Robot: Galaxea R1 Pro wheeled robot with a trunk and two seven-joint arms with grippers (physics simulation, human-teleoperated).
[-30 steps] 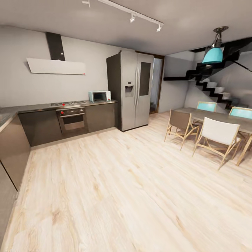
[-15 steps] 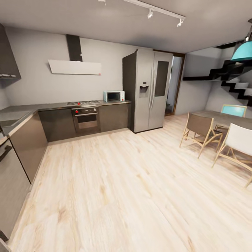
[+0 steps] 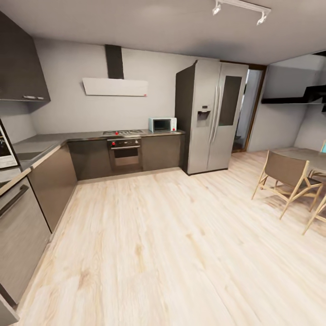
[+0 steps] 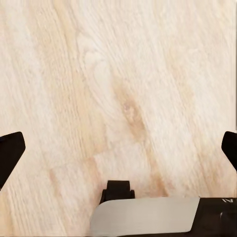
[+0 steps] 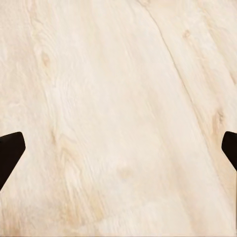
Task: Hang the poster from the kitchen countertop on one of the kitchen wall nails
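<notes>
The grey kitchen countertop runs in an L along the left and back walls over dark brown cabinet fronts. I cannot make out the poster on it. A dark-edged, white-faced thing, cut off at the head view's left edge, stands over the worktop, and I cannot tell what it is. No wall nail is discernible. My left gripper hangs open over the pale wooden floor, its black fingers wide apart and holding nothing. My right gripper is also open and empty above the floor planks.
An oven with a hob, a small microwave and a white hood line the back wall. A tall steel fridge stands beside a doorway. Wooden chairs and a table are at the right. Open floor lies ahead.
The whole head view has shifted right, so the camera has turned left: more of the left worktop and an upper cabinet appear, while most of the stairs and the turquoise lamp have left the picture.
</notes>
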